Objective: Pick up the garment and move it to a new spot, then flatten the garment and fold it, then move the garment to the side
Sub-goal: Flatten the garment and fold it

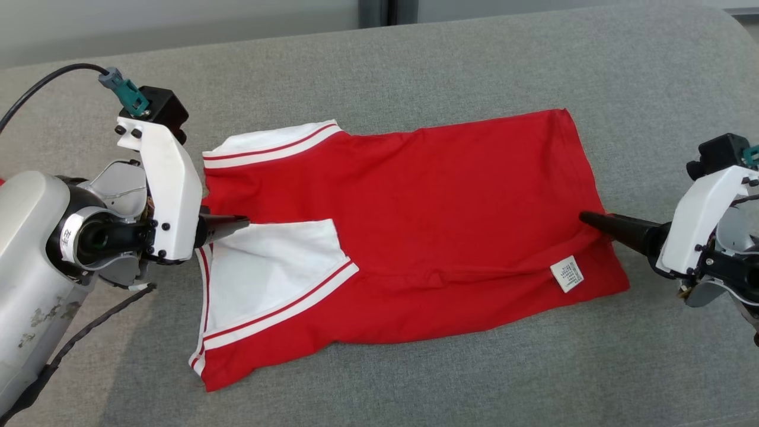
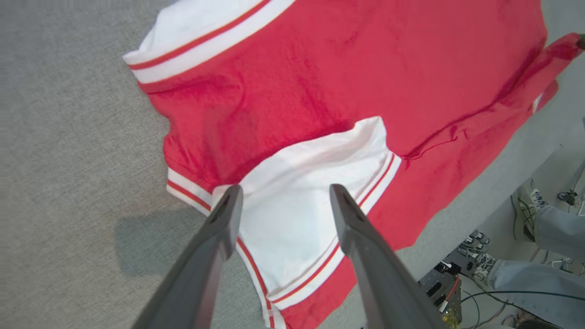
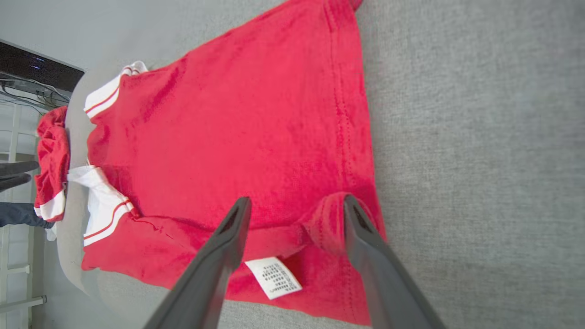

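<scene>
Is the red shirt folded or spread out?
Partly folded: the red shirt has its near side doubled over, white sleeve and label on top.

I log a grey woven surface [image 1: 415,65], evenly lit, with a rounded far corner, a pale wall [image 1: 178,24] and dark upright [image 1: 373,12] behind it, and tangled cables [image 2: 477,251] on the pale floor [image 2: 564,164] by a person's legs [image 2: 557,228].

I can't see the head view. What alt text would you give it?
A red shirt with white striped trim lies partly folded on a grey cushion. The robot's left fingers and right fingers point inward at its two ends.
</scene>
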Motion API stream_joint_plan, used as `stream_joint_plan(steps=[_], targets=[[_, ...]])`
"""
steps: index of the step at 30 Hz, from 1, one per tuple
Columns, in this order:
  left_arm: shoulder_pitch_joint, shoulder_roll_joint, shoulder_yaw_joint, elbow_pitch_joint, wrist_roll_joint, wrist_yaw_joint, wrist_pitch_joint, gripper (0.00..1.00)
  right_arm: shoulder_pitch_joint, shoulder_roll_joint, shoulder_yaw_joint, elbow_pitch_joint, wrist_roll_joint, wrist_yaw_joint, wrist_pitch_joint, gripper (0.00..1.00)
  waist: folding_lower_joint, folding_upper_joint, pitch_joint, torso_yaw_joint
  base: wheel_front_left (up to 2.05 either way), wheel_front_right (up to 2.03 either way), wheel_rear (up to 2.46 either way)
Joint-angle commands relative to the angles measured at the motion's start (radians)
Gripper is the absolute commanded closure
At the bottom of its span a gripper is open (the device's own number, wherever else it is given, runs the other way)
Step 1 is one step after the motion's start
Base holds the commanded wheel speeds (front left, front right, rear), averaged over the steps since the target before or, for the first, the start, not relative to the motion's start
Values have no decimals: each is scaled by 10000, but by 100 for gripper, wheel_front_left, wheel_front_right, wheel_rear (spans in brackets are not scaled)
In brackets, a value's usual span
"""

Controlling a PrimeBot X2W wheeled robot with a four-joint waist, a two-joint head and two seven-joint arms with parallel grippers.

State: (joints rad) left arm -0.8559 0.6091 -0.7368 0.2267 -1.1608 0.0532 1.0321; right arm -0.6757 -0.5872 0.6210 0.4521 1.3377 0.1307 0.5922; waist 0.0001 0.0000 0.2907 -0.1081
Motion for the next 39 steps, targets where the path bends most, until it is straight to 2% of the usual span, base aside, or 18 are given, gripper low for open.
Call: stream_joint_plan(steps=[1, 4, 7, 8, 12, 18, 21, 23, 28, 31, 35, 39], targets=[[15, 24, 73, 166, 91, -142, -239, 0, 239, 16, -221, -112, -102, 2, -328, 0, -1, 0, -262, 56, 0, 0, 0], [176, 73, 241, 193, 298, -350, -971, 0, 555, 17, -663, -478, -239, 2, -1150, 0, -1, 0, -615, 100, 0, 0, 0], [541, 155, 404, 70, 689, -488, -2117, 0, 999, 10, -1208, -794, -729, 3, -2515, 0, -1, 0, -998, 154, 0, 0, 0], [541, 155, 404, 70, 689, -488, -2117, 0, 999, 10, -1208, -794, -729, 3, -2515, 0, -1, 0, -998, 154, 0, 0, 0], [1112, 382, 763, -366, 1289, -320, -3801, 0, 1691, 200, -1853, -1234, -1419, 2, -4254, 0, -1, 0, -1416, 251, 0, 0, 0], [2646, 444, 1381, -1418, 2011, 629, -6398, 0, 3073, 472, -2829, -1817, -2775, 2, -6293, 0, -1, 0, -1883, 456, 0, 0, 0], [3539, 467, 1637, -2011, 2527, 1348, -7678, 0, 3838, 726, -3464, -2071, -3567, 2, -7066, 0, -1, 0, -2036, 554, 0, 0, 0], [4114, 695, 1620, -2318, 3336, 2003, -8534, 0, 4404, 860, -3804, -2295, -4222, 2, -7419, 0, -1, 0, -2127, 593, 0, 0, 0], [5717, 118, 1861, -3092, 3965, 3494, -10398, 0, 5745, 1587, -4822, -2601, -5273, 2, -7910, 0, -1, 0, -2250, 721, 0, 0, 0], [6627, -311, 2028, -3161, 4136, 4093, -11490, 0, 6406, 2034, -5306, -2794, -5893, 2, -8065, 0, -1, 0, -2290, 783, 0, 0, 0], [7477, -877, 2229, -3223, 4245, 4420, -12570, 0, 7150, 2587, -5809, -3074, -6642, 2, -8185, 0, -1, 0, -2321, 861, 0, 0, 0], [7841, -1245, 2279, -3095, 4440, 4263, -12857, 0, 7437, 2995, -5996, -3331, -7098, 2, -7943, 0, -1, 0, -2288, 878, 0, 0, 0]])
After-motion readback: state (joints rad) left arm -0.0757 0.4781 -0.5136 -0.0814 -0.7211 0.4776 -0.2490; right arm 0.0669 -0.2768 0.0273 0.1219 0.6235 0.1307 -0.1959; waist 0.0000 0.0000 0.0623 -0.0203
